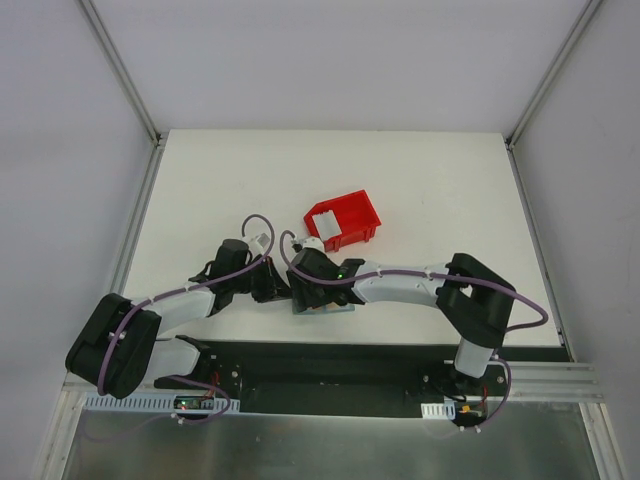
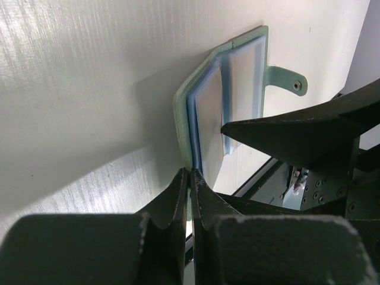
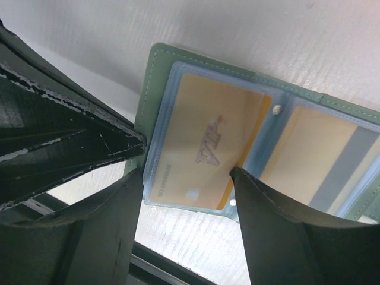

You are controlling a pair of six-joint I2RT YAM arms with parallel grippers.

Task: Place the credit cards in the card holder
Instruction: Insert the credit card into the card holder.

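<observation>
The grey-green card holder [image 3: 155, 65] lies open near the table's front edge and also shows in the top view [image 1: 340, 308]. An orange-gold credit card [image 3: 202, 142] sits inside its left pale blue sleeve. A paler card with a grey stripe [image 3: 314, 166] sits in the right sleeve. My right gripper [image 3: 187, 175] is open, its fingers straddling the orange-gold card just above it. My left gripper [image 2: 191, 173] is shut on the holder's edge [image 2: 181, 113], lifting that flap. In the top view the two grippers meet, left [image 1: 272, 285] and right [image 1: 305, 290].
A red plastic bin [image 1: 343, 220] with a white patch at its left end stands just behind the grippers. The black base strip [image 1: 330, 360] runs along the near edge, close to the holder. Grey walls enclose the white table [image 1: 420, 180].
</observation>
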